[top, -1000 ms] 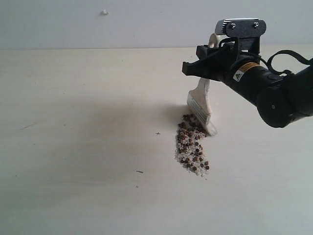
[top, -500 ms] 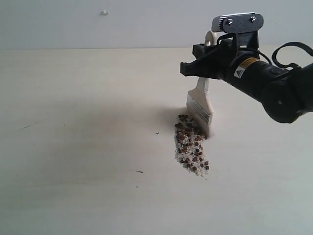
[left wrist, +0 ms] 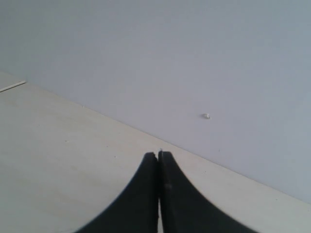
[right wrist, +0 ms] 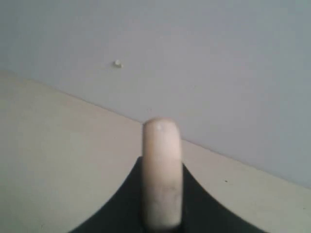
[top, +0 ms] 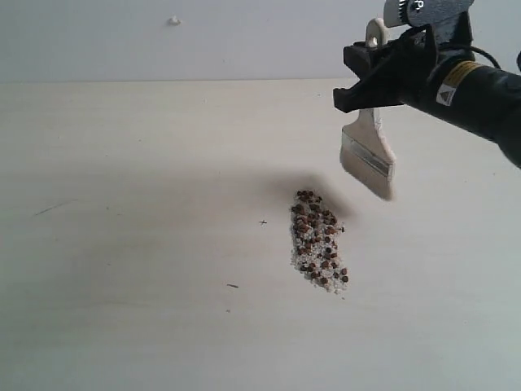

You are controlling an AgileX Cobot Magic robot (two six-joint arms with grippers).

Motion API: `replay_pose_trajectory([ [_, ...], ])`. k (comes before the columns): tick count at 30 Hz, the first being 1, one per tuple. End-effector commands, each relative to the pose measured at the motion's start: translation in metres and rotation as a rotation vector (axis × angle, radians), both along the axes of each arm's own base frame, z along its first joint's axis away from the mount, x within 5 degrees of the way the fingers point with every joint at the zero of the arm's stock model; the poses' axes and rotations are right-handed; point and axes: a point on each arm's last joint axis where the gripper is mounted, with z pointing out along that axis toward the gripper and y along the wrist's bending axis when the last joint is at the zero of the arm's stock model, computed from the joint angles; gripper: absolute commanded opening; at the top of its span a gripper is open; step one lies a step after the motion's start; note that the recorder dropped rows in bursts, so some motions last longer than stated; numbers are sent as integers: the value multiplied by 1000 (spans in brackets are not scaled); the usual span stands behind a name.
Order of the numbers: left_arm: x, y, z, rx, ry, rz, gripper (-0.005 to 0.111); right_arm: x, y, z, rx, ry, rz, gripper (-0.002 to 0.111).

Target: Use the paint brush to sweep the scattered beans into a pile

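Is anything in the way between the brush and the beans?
No, nothing I can see. The right tool holds the paint brush up off the table, a little to one side of the pile of beans. Only bare table lies between the brush and the pile.

I found the counter [top: 122,244] open all round the pile [top: 317,240], the only obstacle on its surface. The paint brush [top: 368,159] in my right tool [top: 362,94] hung near the pile, with a gap beneath its bristles.
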Motion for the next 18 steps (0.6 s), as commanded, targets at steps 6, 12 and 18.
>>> replay_pose_trajectory([
  [6, 0, 0, -1, -1, -1, 5, 0, 18, -22, 25, 199, -34, 482, 0],
  [12, 0, 0, -1, -1, 0, 6, 0, 53, -18, 12, 187, 83, 636, 0],
  [18, 0, 1, -1, 19, -1, 8, 0, 84, -15, -5, 96, 89, 708, 0],
])
